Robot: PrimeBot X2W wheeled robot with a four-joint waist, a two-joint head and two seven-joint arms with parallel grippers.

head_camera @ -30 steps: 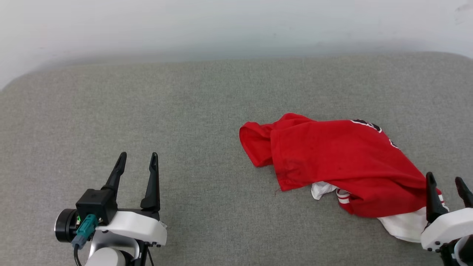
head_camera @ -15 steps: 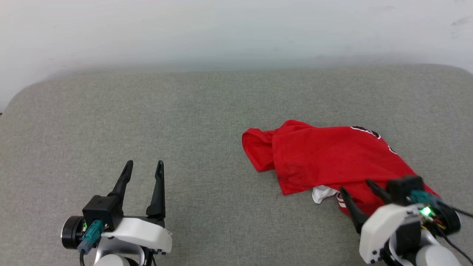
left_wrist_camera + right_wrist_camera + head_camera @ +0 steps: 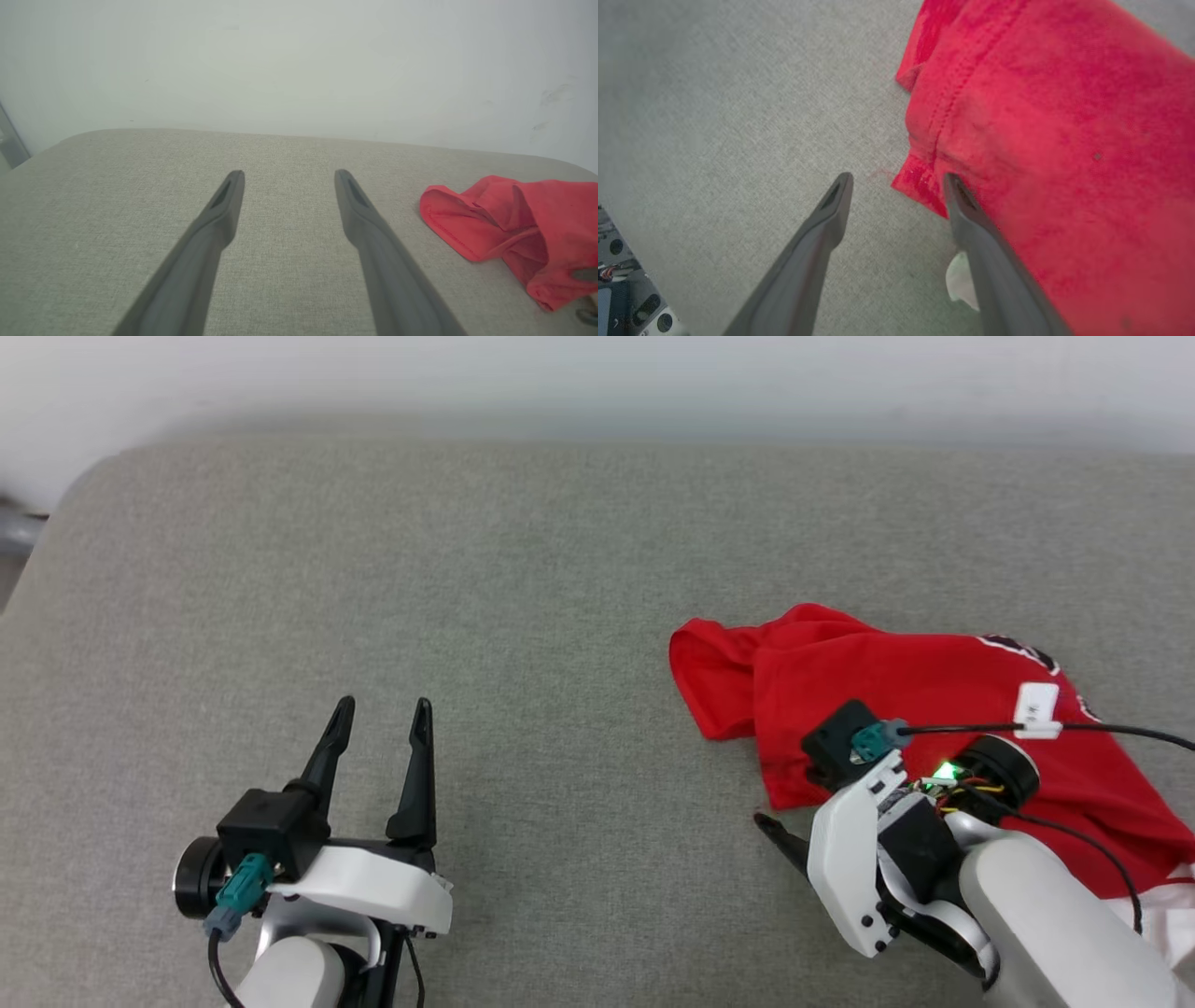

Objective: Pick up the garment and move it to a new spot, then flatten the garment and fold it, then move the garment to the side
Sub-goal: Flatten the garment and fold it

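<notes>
Right claw (image 3: 896, 179), earlier at the far-right edge, now low at the garment's (image 3: 934, 681) near corner.

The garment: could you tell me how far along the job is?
Nothing looks done: the garment lies crumpled on the cushion. In hand: the open right gripper straddles its hem corner, ungripped. The left gripper sits open, apart. Left: lifting, moving, flattening, folding, setting aside.

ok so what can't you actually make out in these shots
Head view: lettering on the garment is mostly folded away; the right arm covers its near side.
Left wrist view: the garment is cut off at the right edge.
Right wrist view: whether the right gripper touches the cloth is unclear.
</notes>
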